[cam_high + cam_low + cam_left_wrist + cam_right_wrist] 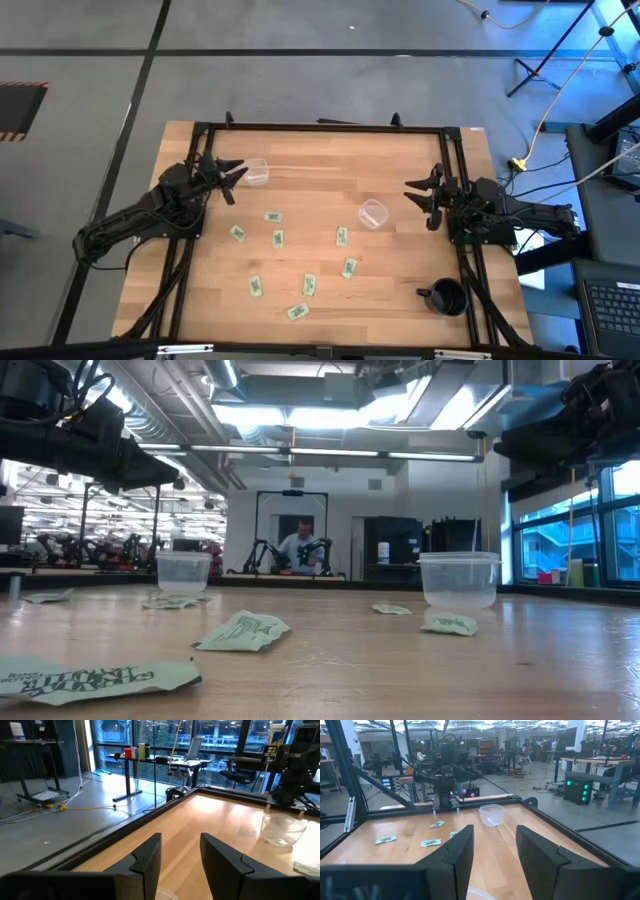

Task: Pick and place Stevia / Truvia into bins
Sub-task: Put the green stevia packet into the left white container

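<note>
Several green and white Stevia packets (278, 238) lie flat and scattered over the middle and near part of the wooden table. Two clear cups stand upright on it: one near the far left (257, 172), one right of centre (373, 213). My left gripper (235, 182) hovers open just left of the far-left cup. My right gripper (418, 200) hovers open just right of the other cup. In the low view the cups (184, 571) (459, 579) and nearby packets (243, 631) show. Both wrist views show open fingers holding nothing (180, 840) (494, 830).
A black mug with a handle (447, 297) stands by the near right corner. A black frame (320, 127) runs around the table's edges. A person shows far off in the room behind the table (300, 545). Bare wood lies between the two cups.
</note>
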Robot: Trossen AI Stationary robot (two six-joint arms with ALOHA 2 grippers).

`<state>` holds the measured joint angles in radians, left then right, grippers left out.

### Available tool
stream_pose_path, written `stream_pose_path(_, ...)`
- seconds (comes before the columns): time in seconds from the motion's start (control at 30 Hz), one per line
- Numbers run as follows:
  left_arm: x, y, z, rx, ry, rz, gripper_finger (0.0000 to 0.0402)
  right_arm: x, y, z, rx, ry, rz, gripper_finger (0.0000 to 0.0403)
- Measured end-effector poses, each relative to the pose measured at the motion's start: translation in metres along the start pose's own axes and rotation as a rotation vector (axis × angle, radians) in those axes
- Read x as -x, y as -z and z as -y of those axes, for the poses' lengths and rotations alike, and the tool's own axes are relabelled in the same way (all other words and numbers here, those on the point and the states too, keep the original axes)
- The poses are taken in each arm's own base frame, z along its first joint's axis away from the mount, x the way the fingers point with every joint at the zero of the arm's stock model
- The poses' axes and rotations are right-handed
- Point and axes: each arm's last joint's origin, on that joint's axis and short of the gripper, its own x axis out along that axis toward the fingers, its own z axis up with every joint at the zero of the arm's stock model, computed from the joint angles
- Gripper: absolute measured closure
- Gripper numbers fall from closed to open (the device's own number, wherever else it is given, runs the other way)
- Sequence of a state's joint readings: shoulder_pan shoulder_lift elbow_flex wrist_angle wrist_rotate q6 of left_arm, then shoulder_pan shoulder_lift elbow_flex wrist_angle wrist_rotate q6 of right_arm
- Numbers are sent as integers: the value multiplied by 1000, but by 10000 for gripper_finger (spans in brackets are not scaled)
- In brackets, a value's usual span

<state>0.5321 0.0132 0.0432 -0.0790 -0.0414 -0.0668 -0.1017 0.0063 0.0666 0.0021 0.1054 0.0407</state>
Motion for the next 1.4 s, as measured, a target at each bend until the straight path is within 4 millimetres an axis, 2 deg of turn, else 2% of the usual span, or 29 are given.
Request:
stream_pose_path(0.3,0,0,0,45,-8,5,272,0,1,2,-5,83,-10,251)
stream_pose_path(0.6,0,-2,0,52,-12,25,272,0,4,3,-51,91,-33,251)
stream_pose_path(0.73,0,-3,4,39,137,22,267,0,4,3,-55,91,-32,251)
stream_pose_path(0.9,0,-15,10,105,286,116,252,0,4,3,-49,91,-32,251)
stream_pose_path(1.1,-5,-20,20,20,378,113,248,0,3,5,-46,154,-27,251)
stream_pose_path(1.2,-9,-30,26,-18,404,80,251,1,3,6,-45,212,-23,251)
stream_pose_path(1.3,-13,-49,35,-17,454,24,253,1,3,7,-44,247,-20,251)
stream_pose_path(1.4,-19,-66,46,-82,454,-104,253,1,3,7,-43,252,-20,251)
